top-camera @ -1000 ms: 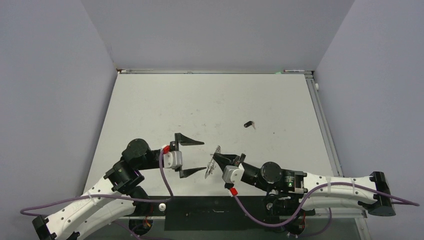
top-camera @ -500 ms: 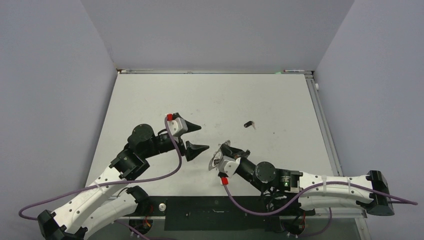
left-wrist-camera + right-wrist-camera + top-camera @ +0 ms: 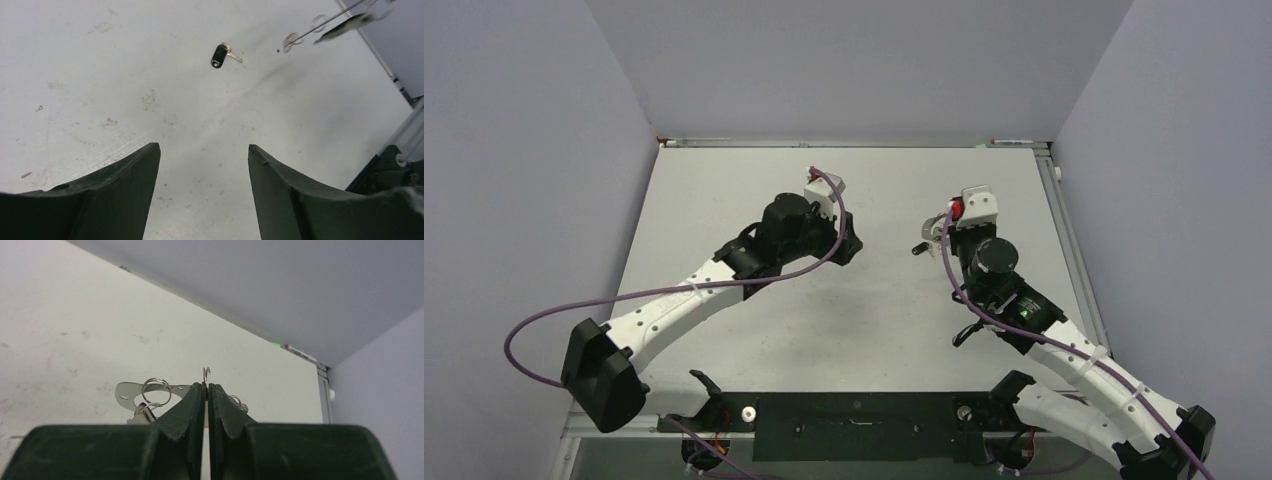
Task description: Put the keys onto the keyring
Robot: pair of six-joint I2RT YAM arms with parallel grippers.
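A loose key (image 3: 218, 54) with a black head and a short silver blade lies on the table; it also shows in the top view (image 3: 921, 248). My right gripper (image 3: 206, 387) is shut on the keyring (image 3: 129, 390), a thin silvery hoop with small wire loops (image 3: 156, 390); one key (image 3: 142, 415) hangs from a loop. In the top view my right gripper (image 3: 944, 232) holds the keyring just right of the loose key. The keyring shows edge-on in the left wrist view (image 3: 330, 30). My left gripper (image 3: 204, 150) is open and empty, left of the loose key in the top view (image 3: 849, 248).
The white table (image 3: 754, 200) is scuffed and bounded by grey walls on three sides. A metal rail (image 3: 1064, 230) runs along the right edge. Both arms reach over the middle of the table.
Both arms swung from the near edge to mid-table. My right gripper carried the keyring up and right, beside the loose key. My left gripper moved forward toward that key.
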